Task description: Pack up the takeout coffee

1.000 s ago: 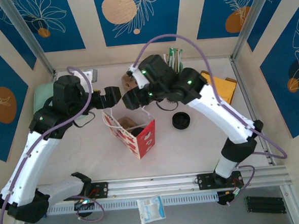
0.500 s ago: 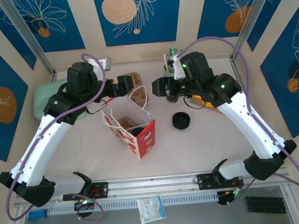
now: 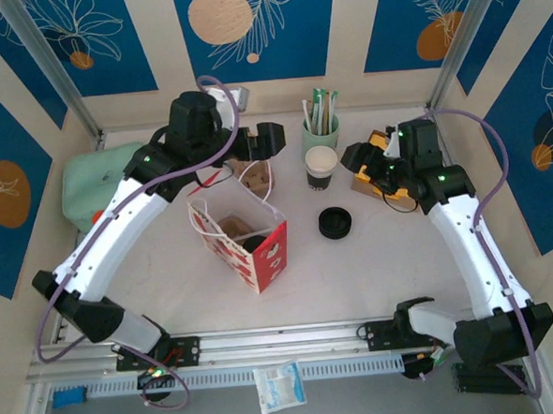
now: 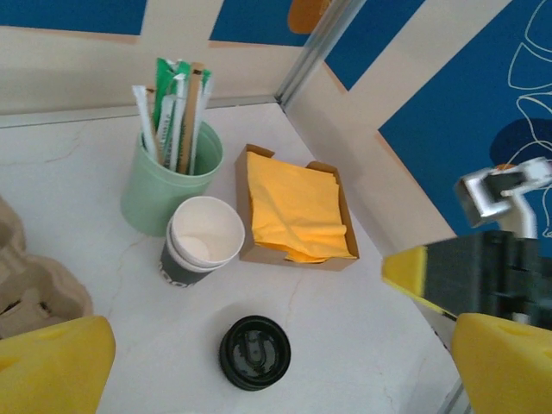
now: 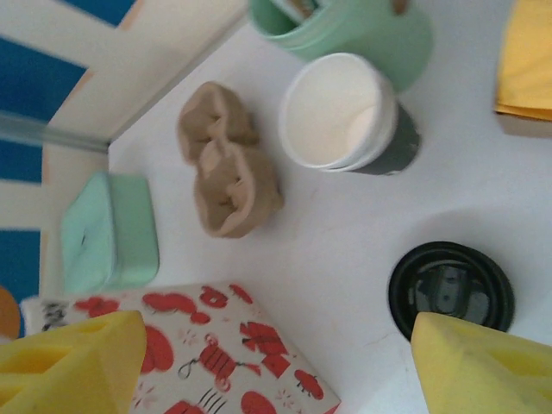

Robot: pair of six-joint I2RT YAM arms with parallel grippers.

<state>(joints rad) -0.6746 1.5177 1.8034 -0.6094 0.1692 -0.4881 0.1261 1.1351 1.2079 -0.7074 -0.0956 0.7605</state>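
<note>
Top view: bright, even, diffuse light from above. Table [image 3: 374, 267] pale, no blown areas. Faint soft shadow beside bag [image 3: 250, 241]. Focus sharp throughout. Corner posts [image 3: 52, 66] lean at frame edges, showing wide-angle perspective.

Left wrist view: mid-field crisp. Small highlights on glossy lid [image 4: 254, 352]. Near pads [image 4: 52, 362] blurred, out of focus.

Right wrist view: slightly soft overall. Cup [image 5: 336, 112] casts pale diffuse shadow on table beside it. Pads at bottom corners strongly defocused.
</note>
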